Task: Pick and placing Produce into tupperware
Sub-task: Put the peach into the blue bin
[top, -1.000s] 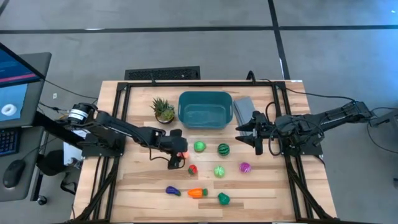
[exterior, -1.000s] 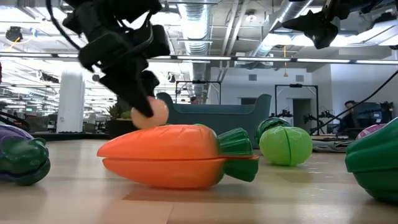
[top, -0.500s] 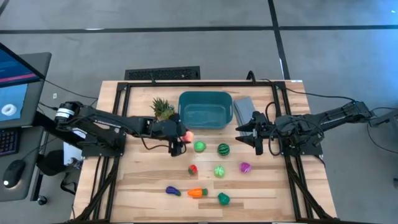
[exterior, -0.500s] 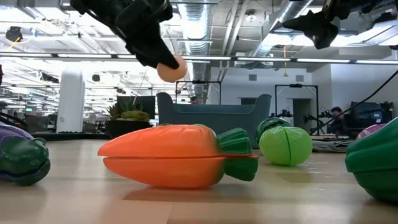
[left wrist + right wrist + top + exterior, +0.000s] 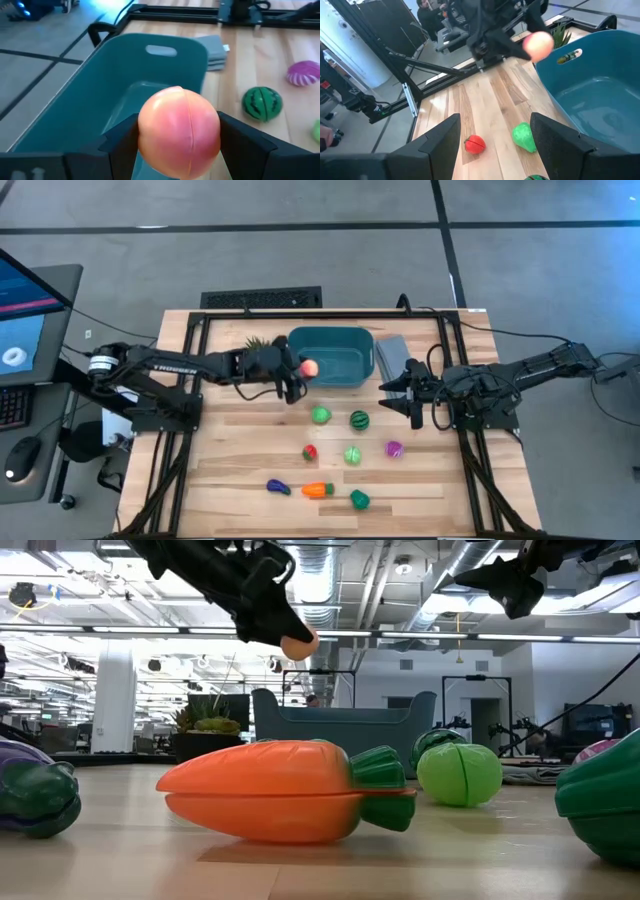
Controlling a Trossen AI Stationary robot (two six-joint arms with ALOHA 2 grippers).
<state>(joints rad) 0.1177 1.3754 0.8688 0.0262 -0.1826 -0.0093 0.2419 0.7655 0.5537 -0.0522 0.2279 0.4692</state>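
The left end effector (image 5: 296,370), clenching one peach (image 5: 309,367), has risen over the tub's (image 5: 330,338) rim; seemingly eight toys remain.

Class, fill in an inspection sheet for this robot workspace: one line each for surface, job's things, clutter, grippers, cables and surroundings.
Surface: wooden slat table inside a black frame.
Job's things: teal tub holds nothing visible; pink peach held above its left rim; watermelon, strawberry, carrot, eggplant and other toy produce lie on the table.
Clutter: potted plant; grey folded cloth beside the tub.
Grippers: left gripper shut on the peach; right gripper empty, raised right of the tub.
Cables: black leads at the table's right.
Surroundings: monitor, mouse, concrete floor.
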